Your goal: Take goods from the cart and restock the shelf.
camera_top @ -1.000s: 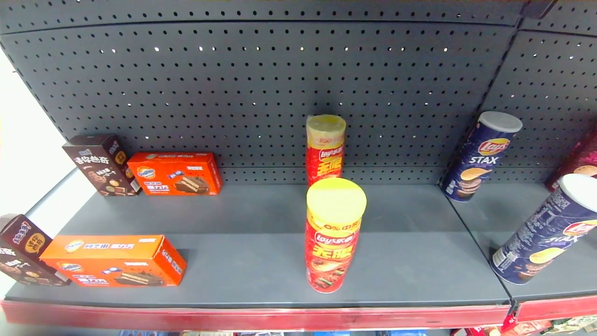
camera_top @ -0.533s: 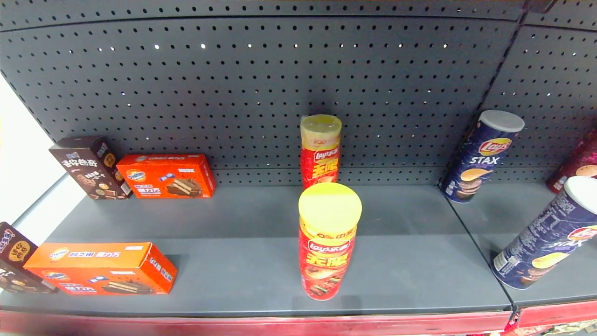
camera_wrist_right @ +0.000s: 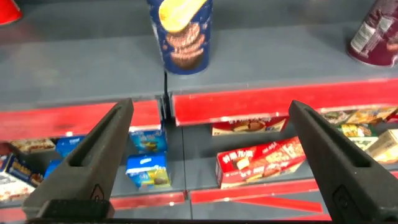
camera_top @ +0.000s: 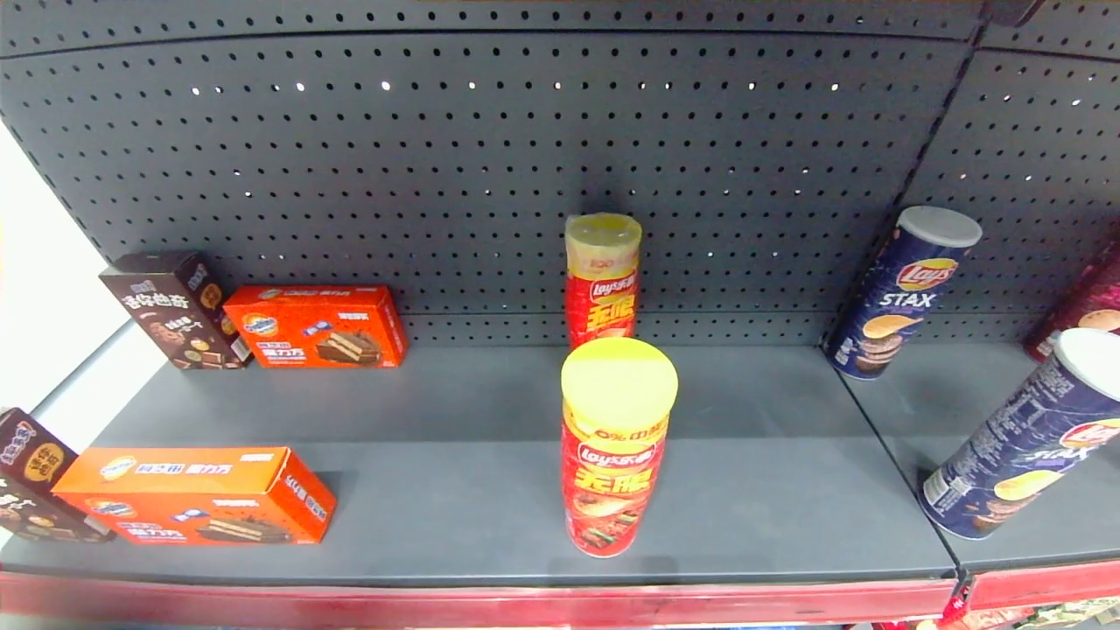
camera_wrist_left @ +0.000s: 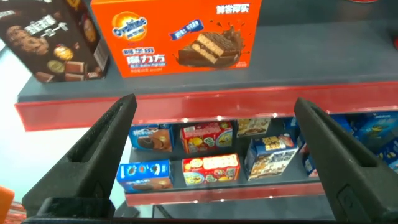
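The left end effector (camera_wrist_left: 214,104) is spread wide, its two dark fingers far apart with nothing held between them. Through the gap show the shelf's red lip (camera_wrist_left: 68,112) and, under it, a lower tier of small packs (camera_wrist_left: 208,155). The right end effector (camera_wrist_right: 209,107) is spread just as wide and is likewise empty (its fingers frame the seam where two shelf sections meet). More stocked tiers (camera_wrist_right: 261,158) lie beneath the lip there.

In the head view the grey shelf (camera_top: 455,499) takes up the lower half of the frame, and the goods stand on it in two rows. In the near row, at lower left, the front brown box (camera_top: 31,477) sits against the end of the front orange box (camera_top: 192,494), which lies on its long side close to the lip. At lower centre the front red can (camera_top: 617,446), yellow-lidded, stands upright near the edge. At lower right, on the neighbouring section, is the front blue can (camera_top: 1024,446) with a white lid.

In the far row, at middle left, the rear brown box (camera_top: 171,311) stands just beside the rear orange box (camera_top: 315,325). The rear red can (camera_top: 602,280) stands directly behind the front one at the frame's centre. The rear blue can (camera_top: 901,293) is at middle right, and a maroon can (camera_top: 1085,306) is cut off by the right edge. Behind them all, the dark pegboard (camera_top: 437,175) covers the upper half.
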You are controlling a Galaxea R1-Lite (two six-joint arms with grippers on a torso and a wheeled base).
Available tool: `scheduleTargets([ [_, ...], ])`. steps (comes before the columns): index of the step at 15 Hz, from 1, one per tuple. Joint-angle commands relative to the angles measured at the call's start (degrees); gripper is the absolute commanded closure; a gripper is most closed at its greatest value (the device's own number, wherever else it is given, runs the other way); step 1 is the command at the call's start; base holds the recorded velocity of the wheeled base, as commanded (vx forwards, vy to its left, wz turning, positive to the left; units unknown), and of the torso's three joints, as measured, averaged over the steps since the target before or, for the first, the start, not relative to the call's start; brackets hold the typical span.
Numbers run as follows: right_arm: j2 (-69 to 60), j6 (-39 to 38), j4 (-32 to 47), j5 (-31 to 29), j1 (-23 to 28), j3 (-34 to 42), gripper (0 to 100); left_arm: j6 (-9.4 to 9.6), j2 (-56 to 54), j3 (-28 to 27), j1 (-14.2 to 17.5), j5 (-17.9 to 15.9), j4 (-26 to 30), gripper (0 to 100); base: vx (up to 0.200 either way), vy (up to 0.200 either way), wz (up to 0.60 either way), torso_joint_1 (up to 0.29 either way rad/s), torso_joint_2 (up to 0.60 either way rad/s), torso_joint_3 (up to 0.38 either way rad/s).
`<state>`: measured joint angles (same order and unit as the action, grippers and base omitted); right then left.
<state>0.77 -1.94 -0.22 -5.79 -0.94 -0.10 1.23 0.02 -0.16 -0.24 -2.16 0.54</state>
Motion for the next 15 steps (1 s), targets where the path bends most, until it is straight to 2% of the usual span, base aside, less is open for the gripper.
scheduleTargets([
  [1,0.1,0.0,0.0,0.0,0.0,0.0,0,0.09,0.0,0.0,0.0,0.0,0.0,0,0.0,0.0,0.0,0.0,0.0,0.0],
  [15,0.1,0.1,0.0,0.3,0.1,0.0,0,-0.18,0.0,0.0,0.0,0.0,0.0,0,0.0,0.0,0.0,0.0,0.0,0.0],
])
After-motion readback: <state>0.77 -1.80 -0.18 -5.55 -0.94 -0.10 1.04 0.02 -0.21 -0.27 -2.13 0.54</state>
